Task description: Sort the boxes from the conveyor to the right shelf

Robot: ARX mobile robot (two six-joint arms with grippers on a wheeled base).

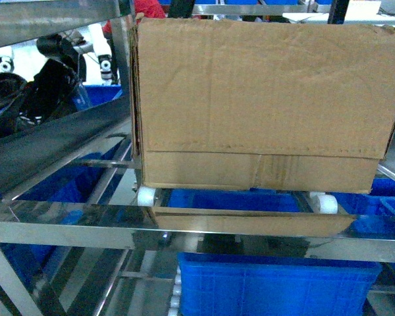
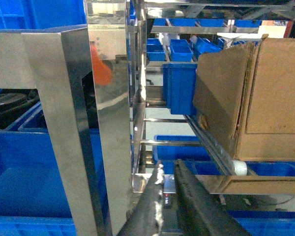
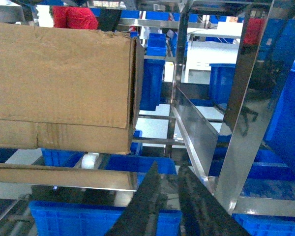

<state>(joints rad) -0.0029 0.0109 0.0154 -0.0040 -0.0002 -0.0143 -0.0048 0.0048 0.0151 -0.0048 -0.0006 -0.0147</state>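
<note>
the head view faces the shelf (image 1: 184, 227) front rail level and close, the cardboard box (image 1: 263, 99) filling most of it. the left wrist view looks forward from low at the shelf's left front corner, past the left gripper (image 2: 169, 179), onto the box's left end. the right wrist view mirrors it at the right front corner, past the right gripper (image 3: 168, 181). all 3 share the box and front rail.

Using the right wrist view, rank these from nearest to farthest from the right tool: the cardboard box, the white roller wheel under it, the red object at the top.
From the right tool:
1. White roller wheel, just up-left, below the box's front edge.
2. Cardboard box, resting on the shelf rails, upper left.
3. Red object, behind the box's top edge, far background.
</note>
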